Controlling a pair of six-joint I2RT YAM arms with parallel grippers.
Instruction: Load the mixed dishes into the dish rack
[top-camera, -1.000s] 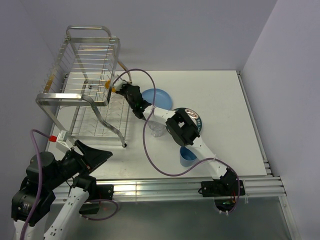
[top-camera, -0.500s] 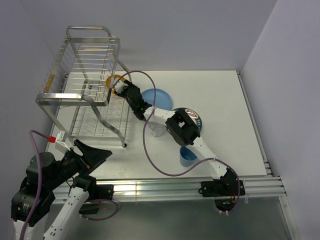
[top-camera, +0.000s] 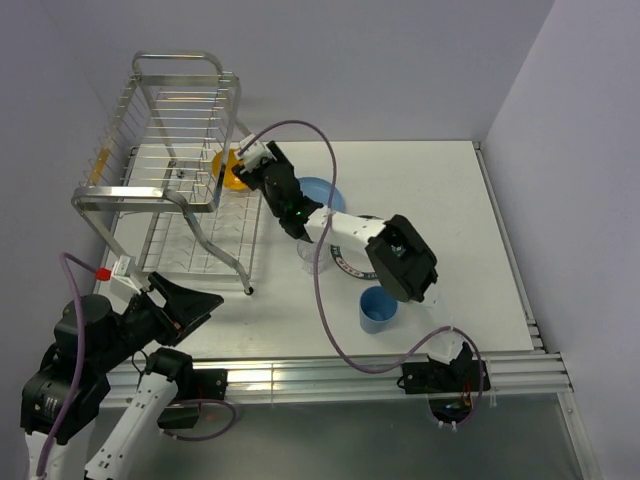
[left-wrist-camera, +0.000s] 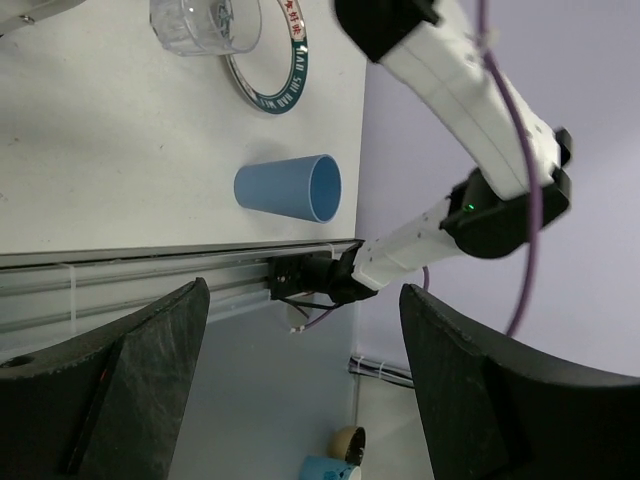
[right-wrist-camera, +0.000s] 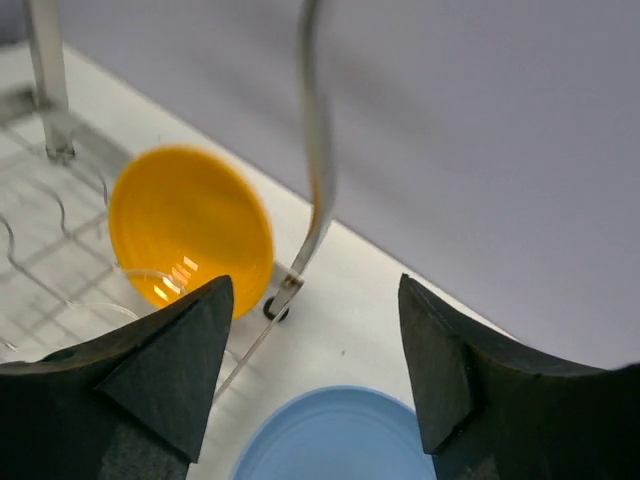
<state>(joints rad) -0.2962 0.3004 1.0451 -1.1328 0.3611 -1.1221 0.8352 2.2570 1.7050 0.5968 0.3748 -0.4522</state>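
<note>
The bowl (right-wrist-camera: 190, 225) is standing on edge in the rack's (top-camera: 140, 196) lower tier, at its far right corner, just inside the bent corner leg. It is leaning among the wires, its hollow seemingly facing out of the rack toward the right gripper (right-wrist-camera: 310, 300). Being round, it has no long axis; the line through its base and mouth is lying close to level, tipped a little upward.

A second ago that gripper was pinching the bowl at the rack's edge. Now its fingers are standing well apart with nothing between them, and it is backing up and away, just outside the rack's right side. So the bowl is counting as loaded, one dish of five by my judgement.

The others are waiting on the table (top-camera: 450, 200) to the rack's right: the blue plate (top-camera: 328, 192) nearest, then the glass (top-camera: 312, 258) and white plate (top-camera: 345, 265), partly under the right arm (top-camera: 400, 260), and the cup (top-camera: 378, 310) farthest.

The left gripper (left-wrist-camera: 302, 295) is hovering off the rack's near corner, fingers wide apart, holding nothing.
</note>
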